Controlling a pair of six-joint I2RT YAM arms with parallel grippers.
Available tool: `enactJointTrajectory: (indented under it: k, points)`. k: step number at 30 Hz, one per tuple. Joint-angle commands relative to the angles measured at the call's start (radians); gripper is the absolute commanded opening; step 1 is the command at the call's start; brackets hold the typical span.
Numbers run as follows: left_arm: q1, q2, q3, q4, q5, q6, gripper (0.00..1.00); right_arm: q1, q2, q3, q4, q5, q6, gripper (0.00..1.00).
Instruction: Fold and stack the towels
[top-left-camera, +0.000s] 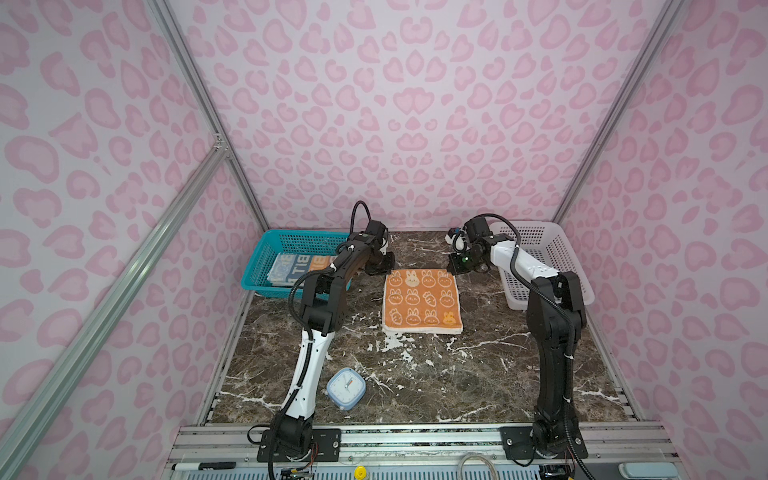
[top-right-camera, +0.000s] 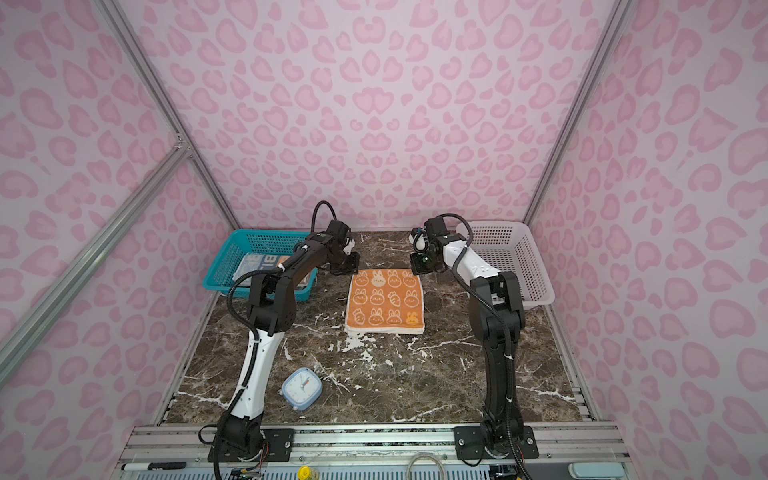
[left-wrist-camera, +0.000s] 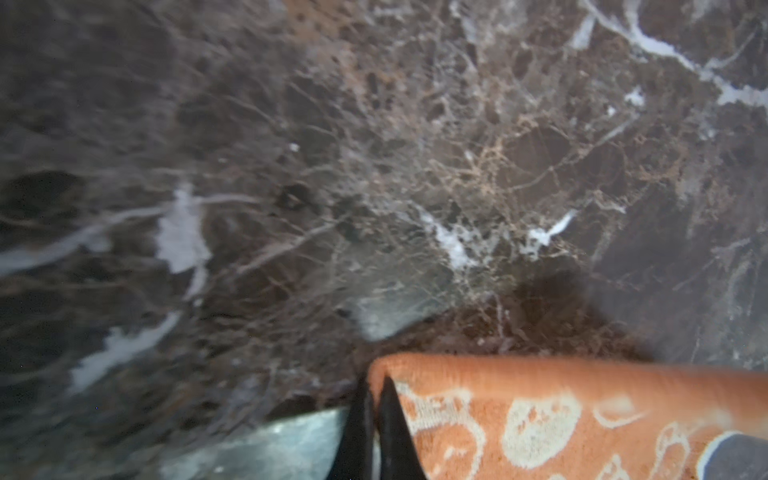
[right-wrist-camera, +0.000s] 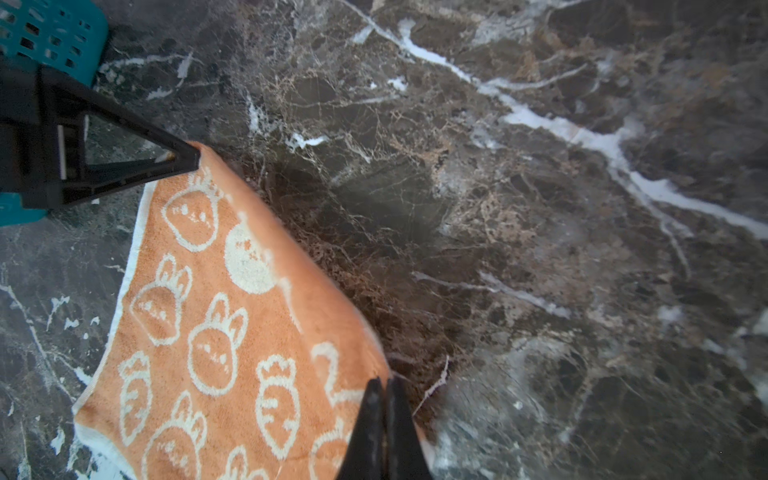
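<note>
At the far left of the marble tabletop (top-left-camera: 415, 374) stands the teal basket (top-left-camera: 259, 266). A folded striped towel (top-left-camera: 300, 262) lies inside it (only the letters "BIT" show). The left arm (top-left-camera: 328, 282) crosses over the basket's right end and hides the rest of that cloth. Whether the pale blue patch at the cloth's left end is a separate towel, I cannot tell. Nearer the front a small pale blue clock (top-left-camera: 345, 388) lies just beside that arm's white lower link.

The left gripper (top-left-camera: 380, 269) is down at the far left corner of the orange towel (top-left-camera: 422, 301). In its wrist view the black fingers (left-wrist-camera: 392, 415) are pressed together on the cloth's corner, pinching it. The towel lies in the middle of the table with its rabbit-and-carrot print up and a cream edge showing along its near side. Its far edge is raised off the marble between the two grippers (the right wrist view shows it curling upward (right-wrist-camera: 266, 232)).

The right gripper (top-left-camera: 454, 268) is at the far right corner, and its fingers (right-wrist-camera: 368, 419) are likewise squeezed onto the towel's edge. Behind the right arm (top-left-camera: 552, 299), the white basket (top-left-camera: 552, 253) stands at the far right, with the arm's upper link passing in front of it.
</note>
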Motion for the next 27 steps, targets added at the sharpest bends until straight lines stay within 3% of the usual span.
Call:
enactJointTrajectory:
  k: [1, 15, 27]
  points:
    - [0.008, -0.044, 0.017, -0.005, 0.002, 0.011, 0.03, -0.004, -0.003, 0.007, -0.006, -0.006, 0.003, 0.00]
    - [0.002, -0.164, -0.079, 0.079, 0.053, 0.045, 0.03, -0.008, -0.052, -0.017, 0.006, -0.004, 0.007, 0.00]
    - [0.002, -0.404, -0.234, 0.213, 0.020, 0.040, 0.04, -0.007, -0.259, -0.081, 0.037, 0.014, 0.011, 0.00]
